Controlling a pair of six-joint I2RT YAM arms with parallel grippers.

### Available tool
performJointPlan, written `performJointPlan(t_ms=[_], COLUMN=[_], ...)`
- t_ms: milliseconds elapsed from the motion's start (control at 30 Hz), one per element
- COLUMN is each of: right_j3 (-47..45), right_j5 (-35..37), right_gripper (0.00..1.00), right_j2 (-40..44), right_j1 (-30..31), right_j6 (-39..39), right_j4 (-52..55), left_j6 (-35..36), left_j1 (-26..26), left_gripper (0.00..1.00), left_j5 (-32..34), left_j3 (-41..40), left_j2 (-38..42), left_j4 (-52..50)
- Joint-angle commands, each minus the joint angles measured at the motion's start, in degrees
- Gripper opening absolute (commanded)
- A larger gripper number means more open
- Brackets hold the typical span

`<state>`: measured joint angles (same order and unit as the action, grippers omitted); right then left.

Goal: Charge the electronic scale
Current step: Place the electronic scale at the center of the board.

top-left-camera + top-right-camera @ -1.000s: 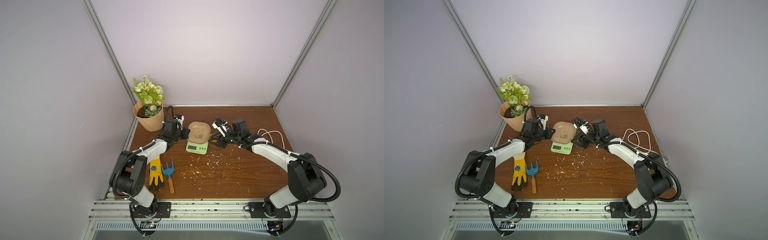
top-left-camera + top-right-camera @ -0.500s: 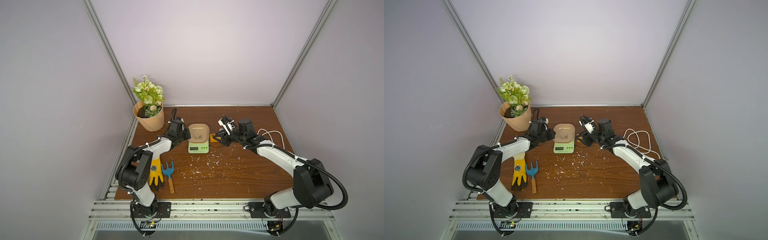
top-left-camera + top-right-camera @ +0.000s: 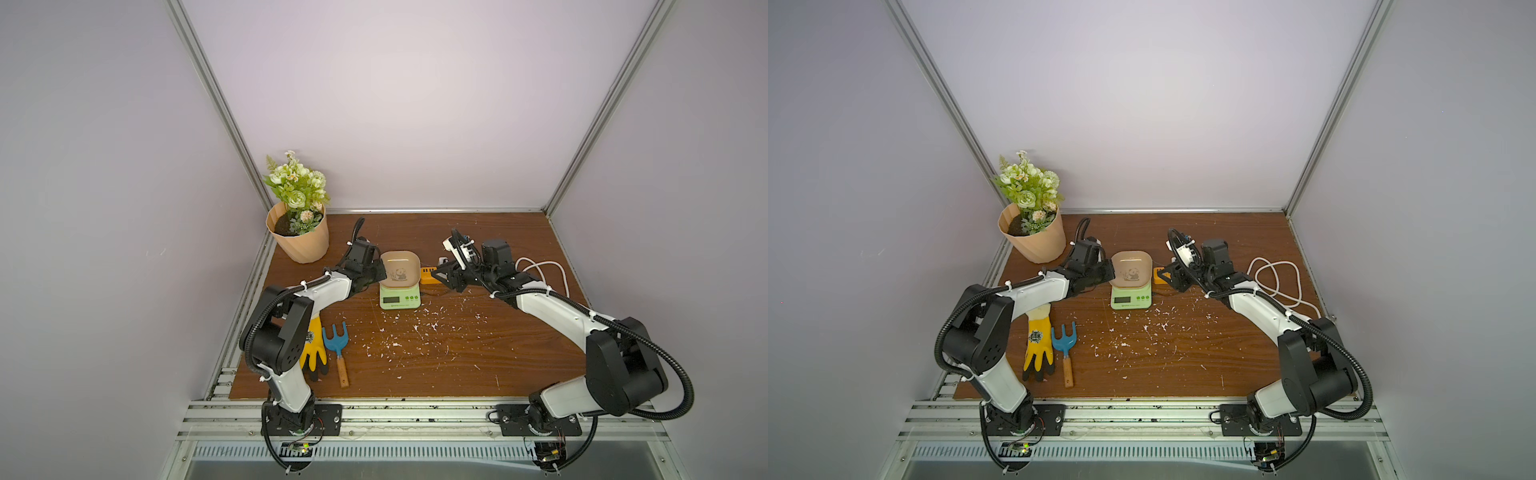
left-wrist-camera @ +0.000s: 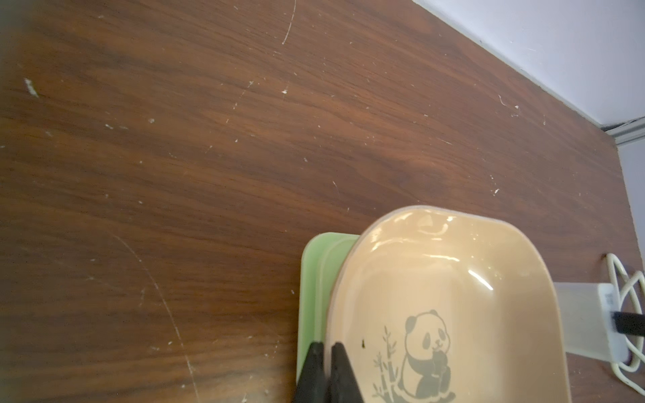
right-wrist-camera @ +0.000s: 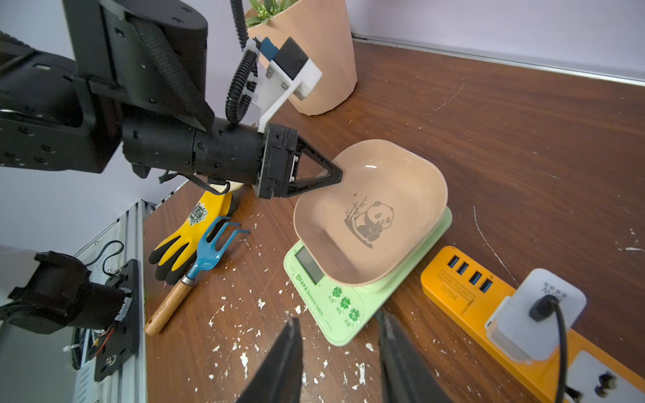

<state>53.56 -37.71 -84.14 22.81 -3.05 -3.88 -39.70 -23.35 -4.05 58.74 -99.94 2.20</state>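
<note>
The electronic scale (image 3: 399,300) is sitting in the middle of the bench (image 3: 436,361), its display facing the front edge and its beige panda tray (image 3: 401,270) on top. The left gripper (image 4: 324,345) is pinching the tray's rim, fingers pressed together on it. The right gripper (image 5: 340,349) is hovering just beside the scale's opposite side, fingers spread and holding nothing, near the orange power strip (image 5: 453,279).

The left gripper (image 3: 380,272) has moved down, its fingers pinching the tray (image 3: 401,269) rim. The tray, tilted a second ago, now sits more level over the scale (image 3: 400,299), which has shifted slightly right. The right gripper (image 3: 439,277) has drawn back to the right, uncovering the orange strip's (image 3: 426,274) end.
</note>
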Motion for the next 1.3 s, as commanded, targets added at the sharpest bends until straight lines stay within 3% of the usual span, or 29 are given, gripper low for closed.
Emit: performJointPlan(t_ms=[0, 467, 667, 900, 1067, 1200, 1267], right_j3=[-0.27, -2.65, -5.08, -9.40, -12.49, -16.16, -17.53], right_j5=[-0.51, 1.38, 10.72, 25.64, 36.50, 40.86, 43.09], right_gripper=[0.40, 0.39, 0.41, 0.53, 0.66, 0.81, 0.87], right_j2=[2.47, 6.69, 11.75, 18.88, 22.76, 26.11, 27.21], right_j1=[-0.56, -2.96, -4.92, -7.45, -9.20, -11.06, -11.89], right_j6=[-0.81, -2.17, -5.06, -7.90, -8.94, -8.58, -7.99], right_j4=[-2.16, -3.56, -4.50, -6.05, -6.72, -9.39, -10.05], left_j6=[-2.48, -1.31, 1.97, 10.32, 15.96, 21.11, 23.00], left_j1=[-0.85, -0.97, -0.82, 0.57, 3.66, 4.80, 5.08], left_gripper=[0.03, 0.26, 0.43, 0.70, 0.83, 0.99, 0.99], left_j5=[1.49, 3.42, 9.53, 14.89, 15.47, 21.18, 24.12], left_j3=[2.93, 5.35, 7.85, 6.04, -2.67, -10.51, -14.17], left_j2=[-0.14, -0.15, 3.13, 11.34, 20.07, 26.64, 29.67], left_j4=[0.53, -2.90, -7.61, -5.18, 4.74, 11.80, 14.61])
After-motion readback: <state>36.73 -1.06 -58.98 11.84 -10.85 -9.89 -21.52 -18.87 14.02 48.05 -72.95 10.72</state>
